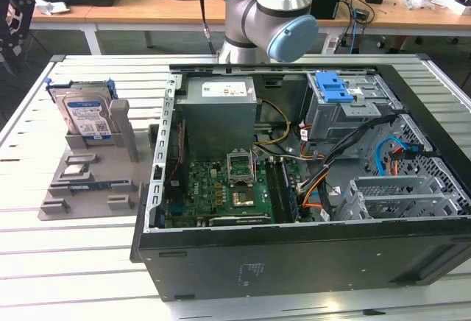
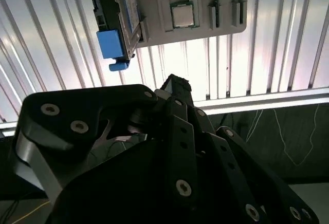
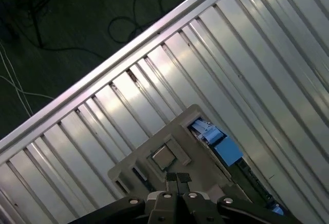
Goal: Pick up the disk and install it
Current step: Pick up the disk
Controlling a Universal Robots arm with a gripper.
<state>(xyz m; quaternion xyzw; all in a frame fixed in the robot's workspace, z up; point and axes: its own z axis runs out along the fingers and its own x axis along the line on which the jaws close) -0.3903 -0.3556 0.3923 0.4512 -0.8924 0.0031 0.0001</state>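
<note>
Nearest in the exterior view: the open computer case [image 1: 294, 255], packed with loose wires [image 1: 318, 188] beside the grey cage [image 1: 397, 196]. Could catch the disk [image 1: 87, 118] on those wires going in, most likely, and knock it crooked.

A bit farther, toward the exterior view's left: the grey holder [image 1: 88, 188] on the slatted table [image 1: 66, 277]. Holds the disk standing up on its edge in a slot, with a blue frame around it, touched by nothing. Looks easy to tip or jam if grabbed off-centre or pulled at a slant. Also has a small square chip [image 2: 182, 16] and a thin dark stick [image 2: 216, 0] lying close by, seen in the second wrist view. Could bump those with a wide swing.

Jaws: pressed tight together in both wrist views, holding nothing. Cannot take the disk like that. Would probably just poke it and push it over.

Farthest back: the arm [image 1: 272, 19], rising behind the case at the far side of the table. Hangs the gripper [image 2: 175, 84] [image 3: 177, 179] well above the table, pointing down. Puts the tips near the holder's edge and apart from the disk [image 2: 121, 8] [image 3: 218, 144].
</note>
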